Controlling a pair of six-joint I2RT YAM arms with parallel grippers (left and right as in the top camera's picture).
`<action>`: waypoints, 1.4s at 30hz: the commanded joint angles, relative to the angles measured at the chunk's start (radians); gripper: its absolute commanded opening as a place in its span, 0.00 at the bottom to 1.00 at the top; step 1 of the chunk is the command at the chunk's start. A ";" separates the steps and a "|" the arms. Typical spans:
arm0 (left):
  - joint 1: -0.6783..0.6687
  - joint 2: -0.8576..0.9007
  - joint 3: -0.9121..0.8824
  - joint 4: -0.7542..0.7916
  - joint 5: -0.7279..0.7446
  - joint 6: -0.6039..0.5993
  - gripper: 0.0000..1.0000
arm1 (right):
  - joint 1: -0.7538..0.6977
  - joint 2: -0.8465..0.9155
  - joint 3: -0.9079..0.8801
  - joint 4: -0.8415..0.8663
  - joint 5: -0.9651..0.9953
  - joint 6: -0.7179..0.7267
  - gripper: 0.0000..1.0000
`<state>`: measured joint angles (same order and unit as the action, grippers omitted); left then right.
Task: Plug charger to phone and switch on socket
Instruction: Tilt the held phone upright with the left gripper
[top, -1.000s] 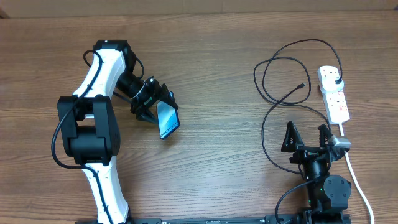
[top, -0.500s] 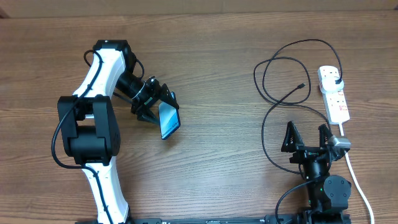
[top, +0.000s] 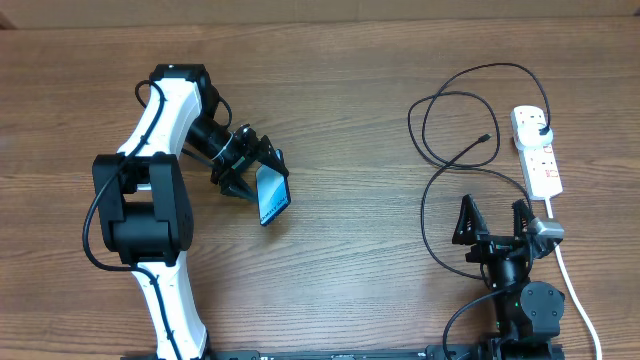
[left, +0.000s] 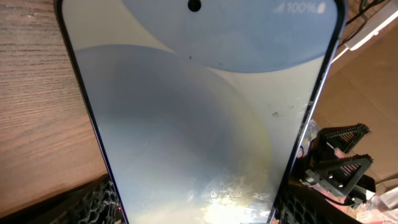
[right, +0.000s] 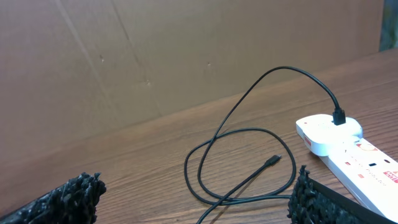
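Observation:
My left gripper (top: 250, 175) is shut on the phone (top: 271, 192), a slim blue-screened handset held tilted above the table left of centre. In the left wrist view the phone (left: 199, 112) fills the frame between the fingers. The charger (top: 450, 160) is a thin black cable looping at the right; its plug end sits in the socket (top: 537, 150), a white power strip at the far right, and its connector tip (top: 485, 137) lies free on the table. My right gripper (top: 494, 222) is open and empty, near the front edge below the loops. The right wrist view shows the cable (right: 249, 168), tip (right: 272, 161) and socket (right: 348, 146).
The socket's thick white cord (top: 575, 290) runs down the right side past my right arm. A brown cardboard wall (right: 186, 50) stands behind the table.
The phone in my left gripper has shifted very slightly right. The right arm, cable and socket have not moved.

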<state>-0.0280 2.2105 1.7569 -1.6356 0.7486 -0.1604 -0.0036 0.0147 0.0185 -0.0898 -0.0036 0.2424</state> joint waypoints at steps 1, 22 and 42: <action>0.002 -0.006 0.026 -0.011 0.058 0.027 0.66 | 0.008 -0.010 -0.011 0.006 -0.010 -0.008 1.00; 0.002 -0.006 0.026 -0.012 0.057 0.027 0.66 | 0.008 -0.010 -0.011 0.006 -0.009 -0.008 1.00; 0.002 -0.006 0.026 0.015 0.062 0.033 0.66 | 0.008 -0.010 -0.011 0.006 -0.010 -0.008 1.00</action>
<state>-0.0280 2.2105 1.7569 -1.6226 0.7673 -0.1528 -0.0040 0.0147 0.0185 -0.0898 -0.0032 0.2424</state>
